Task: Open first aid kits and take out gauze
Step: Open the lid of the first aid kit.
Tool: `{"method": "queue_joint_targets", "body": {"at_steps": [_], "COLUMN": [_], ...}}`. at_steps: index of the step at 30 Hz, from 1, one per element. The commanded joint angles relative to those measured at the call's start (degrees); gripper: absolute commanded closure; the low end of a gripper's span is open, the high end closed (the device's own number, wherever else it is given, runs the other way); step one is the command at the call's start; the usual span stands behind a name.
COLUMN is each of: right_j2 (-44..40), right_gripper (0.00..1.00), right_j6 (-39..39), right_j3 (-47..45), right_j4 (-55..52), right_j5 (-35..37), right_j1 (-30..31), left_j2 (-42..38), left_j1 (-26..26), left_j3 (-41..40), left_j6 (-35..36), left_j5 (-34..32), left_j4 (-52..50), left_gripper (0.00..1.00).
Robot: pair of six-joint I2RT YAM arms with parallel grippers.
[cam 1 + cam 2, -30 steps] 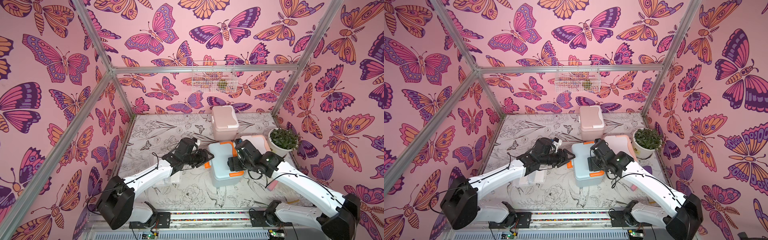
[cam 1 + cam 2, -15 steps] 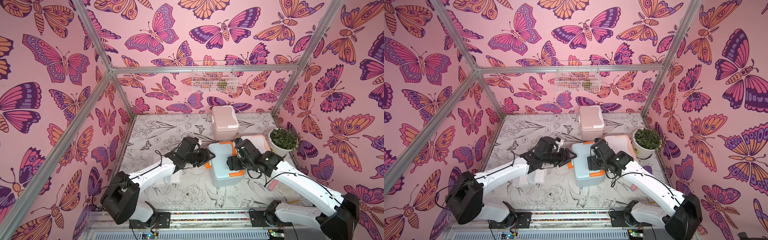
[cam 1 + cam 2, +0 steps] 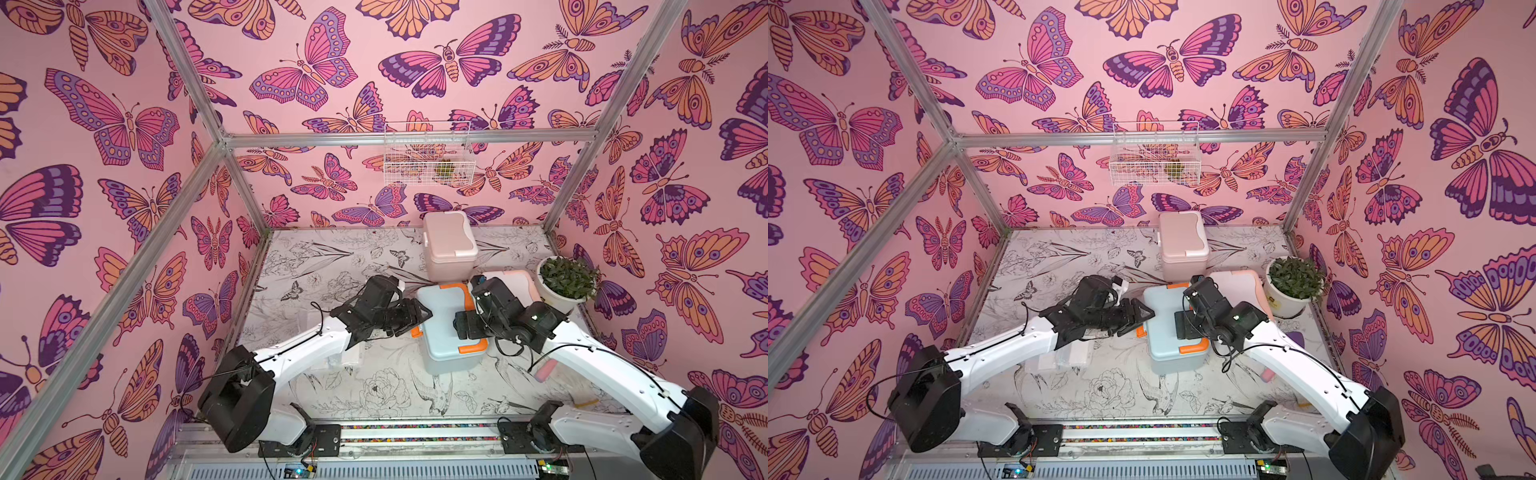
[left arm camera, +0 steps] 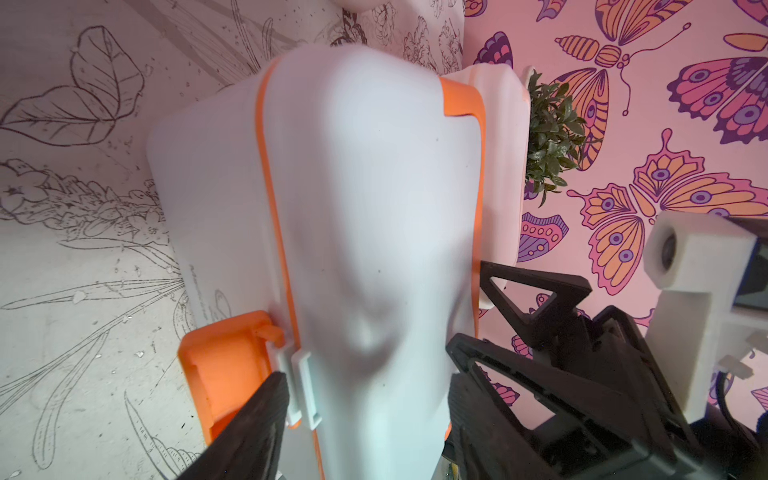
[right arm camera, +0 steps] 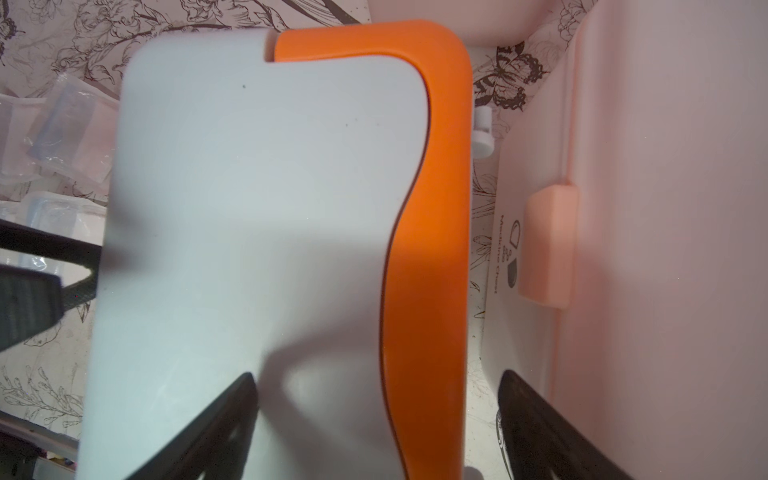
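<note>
The blue-grey first aid kit (image 3: 442, 332) with orange trim sits centre right in both top views, nearest the arms. The beige-pink kit (image 3: 451, 245) stands just behind it, toward the back wall. The white kit with peach trim (image 3: 521, 282) lies just to its right, partly covered by the right arm. All three lids are down, so their contents are hidden.

A white pot (image 3: 555, 297) at the right edge of the floor holds a leafy green plant (image 3: 567, 276). A white wire basket (image 3: 428, 153) on the back wall, upper centre, holds a small greenish lump too small to name.

Gauze packets (image 3: 1069, 353) lie on the patterned table (image 3: 1100, 399) left of the blue-grey kit, partly under the left forearm.

The left gripper (image 3: 415, 320) has its jaws apart around the blue-grey kit's left end; I cannot tell whether the fingers press it. The right gripper (image 5: 374, 415) is spread wide astride the orange handle (image 5: 428, 208), with a gap showing beside one finger.

The left wrist view and both top views show the orange latch (image 4: 224, 374), which seems swung out from the lid. Only the right wrist view shows the peach latch (image 5: 548, 245) and small print on the white kit. It also shows the gauze as clear packets with white pads inside.
</note>
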Motion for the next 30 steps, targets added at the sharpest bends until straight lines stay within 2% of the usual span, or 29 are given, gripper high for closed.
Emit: {"method": "queue_joint_targets", "body": {"at_steps": [1,15,26,30], "right_j2": [0.9,4.7,4.4,4.5], "right_gripper": [0.08,0.09,0.08,0.08], "right_j6": [-0.3,-0.5,-0.4,-0.1], "right_j3": [-1.6,-1.7,-1.5,-1.7], "right_j4": [-1.9,-0.1,-0.5,0.2], "right_j5": [-0.5,-7.6,-7.8,-8.9], "right_j1": [-0.3,-0.4,-0.4,-0.4], "left_j2": [0.4,1.9,1.6,1.7], "left_j1": [-0.4,-1.4,-1.2,-1.4], "left_j3": [1.4,2.1,2.1,2.4], "left_j6": [1.1,0.8,1.3,1.1], "left_j5": [-0.4,0.5,0.2,0.8], "left_j4": [-1.0,-0.1,-1.3,-1.2], "left_gripper": [0.35,0.35,0.20,0.19]}}
